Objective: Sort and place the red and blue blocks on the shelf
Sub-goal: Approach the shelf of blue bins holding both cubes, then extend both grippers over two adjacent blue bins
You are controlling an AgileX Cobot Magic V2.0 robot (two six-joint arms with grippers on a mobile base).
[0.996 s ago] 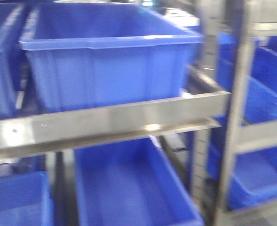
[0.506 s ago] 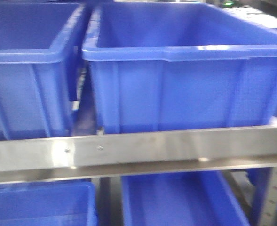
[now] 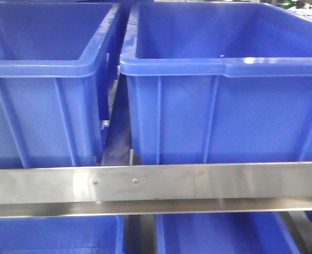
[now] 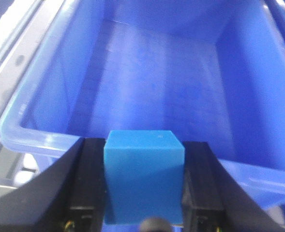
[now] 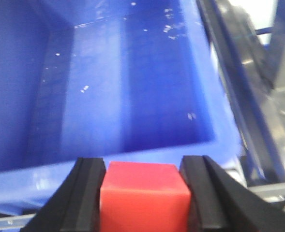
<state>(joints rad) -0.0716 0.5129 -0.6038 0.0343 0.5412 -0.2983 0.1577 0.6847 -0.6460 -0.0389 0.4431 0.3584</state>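
Observation:
In the left wrist view my left gripper is shut on the blue block, held just short of the near rim of an empty blue bin. In the right wrist view my right gripper is shut on the red block, held in front of the near wall of another empty blue bin. The front view shows the shelf's steel front rail with two small screws, and two blue bins standing on it side by side. Neither gripper nor block shows in that view.
More blue bins sit on the level below the rail. A narrow gap separates the two upper bins. Steel rack uprights run along the right of the right wrist view, and a grey rail lies left of the left bin.
The front view has swung left and closer: the bin that filled the middle now sits at the right, a second bin fills the left, and the rail now lies level.

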